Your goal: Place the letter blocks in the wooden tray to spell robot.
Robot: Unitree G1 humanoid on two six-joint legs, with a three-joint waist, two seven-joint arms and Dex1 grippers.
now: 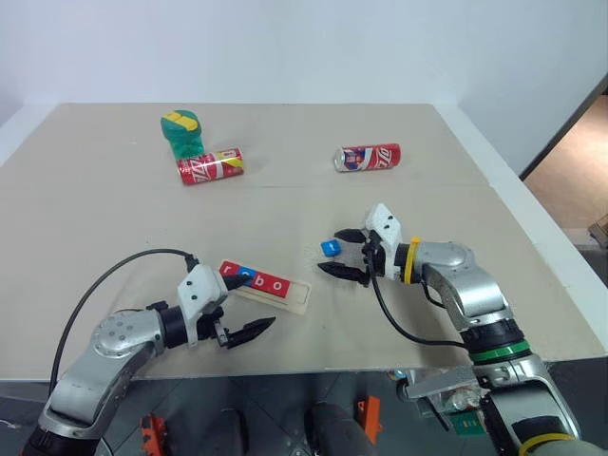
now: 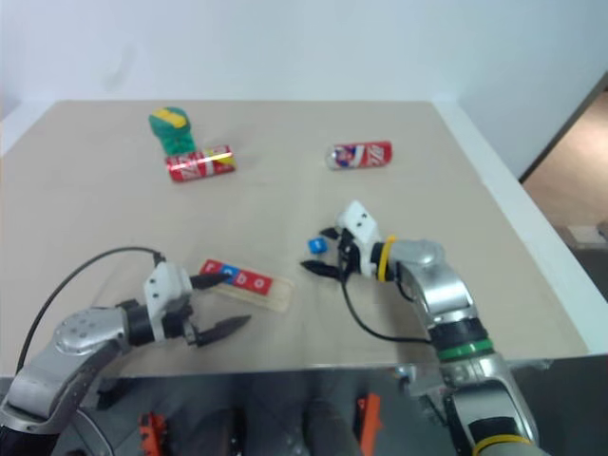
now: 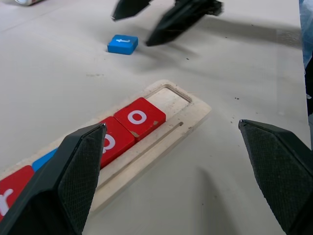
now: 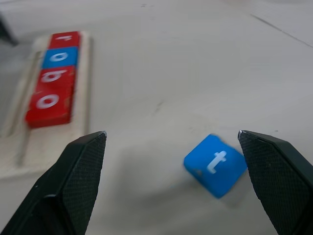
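Four letter blocks [image 4: 53,76] reading r, o, b, o sit in a row in the wooden tray [image 3: 161,142], red, blue, red, red, leaving one slot bare at the tray's far end, the end toward the right arm. The fifth tile, the blue t block [image 4: 215,165], lies loose and skewed on the table [image 1: 285,204], just beyond that bare end and apart from the tray. By this reading the word is four-fifths done; only the t remains to be lifted and seated in the last space.

The right claw [image 1: 346,252] hovers at the t block with its two black fingers spread wide, pinching nothing; in the wrist view the tile lies between the fingers, nearer one of them, and contact cannot be made out. The left claw [image 1: 239,306] rests low at the tray's near side, beside the r end, fingers likewise spread and empty.

Farther back on the table lie two red soda cans [image 1: 211,166] on their sides and a green and yellow object [image 1: 181,132].
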